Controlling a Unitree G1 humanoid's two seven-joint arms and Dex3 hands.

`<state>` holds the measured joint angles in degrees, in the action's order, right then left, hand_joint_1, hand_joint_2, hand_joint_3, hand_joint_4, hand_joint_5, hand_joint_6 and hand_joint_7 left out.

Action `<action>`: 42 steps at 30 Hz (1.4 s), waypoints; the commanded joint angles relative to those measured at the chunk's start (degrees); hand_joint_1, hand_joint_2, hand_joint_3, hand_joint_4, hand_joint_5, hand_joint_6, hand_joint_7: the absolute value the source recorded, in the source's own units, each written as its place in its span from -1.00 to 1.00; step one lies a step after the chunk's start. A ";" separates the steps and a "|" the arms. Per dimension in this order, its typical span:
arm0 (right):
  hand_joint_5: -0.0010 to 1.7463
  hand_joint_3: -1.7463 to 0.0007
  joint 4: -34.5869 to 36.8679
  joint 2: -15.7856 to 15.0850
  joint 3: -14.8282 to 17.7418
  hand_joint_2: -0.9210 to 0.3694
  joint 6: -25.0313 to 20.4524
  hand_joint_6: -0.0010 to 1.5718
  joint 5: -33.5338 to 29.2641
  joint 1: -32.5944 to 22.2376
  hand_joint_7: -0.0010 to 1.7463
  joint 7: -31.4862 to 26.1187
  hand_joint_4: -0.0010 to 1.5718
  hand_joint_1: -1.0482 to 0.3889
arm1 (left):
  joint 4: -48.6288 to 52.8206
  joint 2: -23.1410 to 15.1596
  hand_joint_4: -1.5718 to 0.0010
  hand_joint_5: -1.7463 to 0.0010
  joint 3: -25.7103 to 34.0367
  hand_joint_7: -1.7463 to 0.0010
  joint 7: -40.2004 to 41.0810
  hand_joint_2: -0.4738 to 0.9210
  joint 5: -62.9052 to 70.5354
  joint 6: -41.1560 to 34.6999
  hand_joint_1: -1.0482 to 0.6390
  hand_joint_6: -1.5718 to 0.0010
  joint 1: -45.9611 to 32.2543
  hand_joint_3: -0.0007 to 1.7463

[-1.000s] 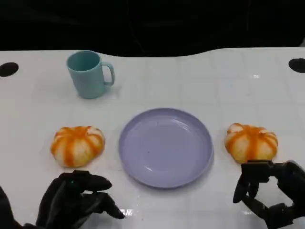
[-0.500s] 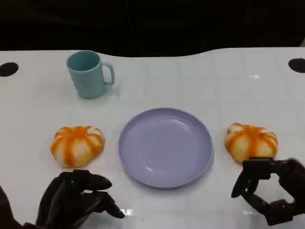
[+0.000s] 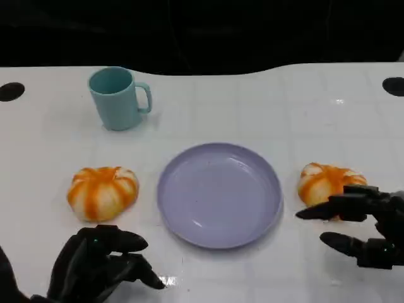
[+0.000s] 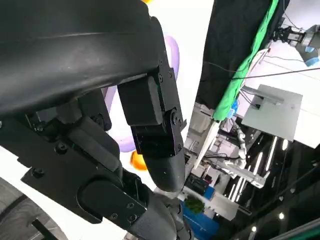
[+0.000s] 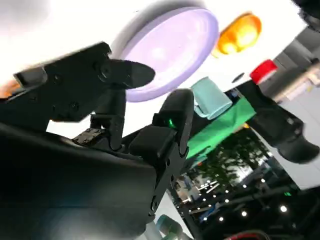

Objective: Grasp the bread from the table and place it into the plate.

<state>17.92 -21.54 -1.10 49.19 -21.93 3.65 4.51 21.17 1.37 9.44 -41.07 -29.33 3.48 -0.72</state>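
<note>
Head view shows 2 orange-striped bread buns on the white table (image 3: 252, 101), one on each side of the lilac plate (image 3: 219, 193), which holds nothing yet. The left bun (image 3: 101, 192) lies just beside the plate's left rim, apart from it; the right bun (image 3: 328, 184) lies just beside the right rim. A teal mug (image 3: 117, 98) stands well back on the left side.

The step in hand looks like the reach for the right bun. The right hand (image 3: 363, 227) sits just on the near side of that bun with its fingers (image 3: 319, 211) spread apart, the upper ones lying across the bun's near edge in the picture; whether they touch it I cannot tell from this angle. It holds nothing. The left hand (image 3: 101, 262) hovers near the table's front edge, near the left bun but apart from it, fingers curled in on nothing.

Next, the right hand would need to go forward and down so the fingers straddle the bun, close on its soft sides without crushing it, then lift and carry it leftward over the plate.
</note>
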 commanded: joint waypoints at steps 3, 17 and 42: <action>-0.67 1.00 -3.15 -3.69 1.30 -0.95 -4.05 -0.26 -6.25 1.25 -1.00 -3.40 -0.52 0.01 | 0.44 -0.91 -1.00 0.46 0.46 1.00 -0.13 0.62 0.14 0.17 -0.87 -0.99 0.55 -1.00; -0.73 0.99 -3.68 -8.30 -2.64 -0.75 -9.64 -0.41 -18.10 5.19 -1.00 -8.56 -0.71 0.24 | 1.34 -0.70 -1.00 0.48 0.57 1.00 0.26 0.61 0.24 0.30 -0.85 -0.99 1.26 -1.00; -0.73 0.99 21.20 -8.37 -21.45 -0.80 -17.21 -0.46 -30.26 24.39 -1.00 -15.96 -0.72 -0.04 | 1.20 -0.33 -1.00 0.47 0.66 1.00 0.07 0.61 0.23 0.66 -0.87 -0.99 0.93 -1.00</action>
<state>35.85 -29.74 -20.98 32.24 -51.81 25.84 -10.11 22.38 1.60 9.67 -41.05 -29.33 3.62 0.63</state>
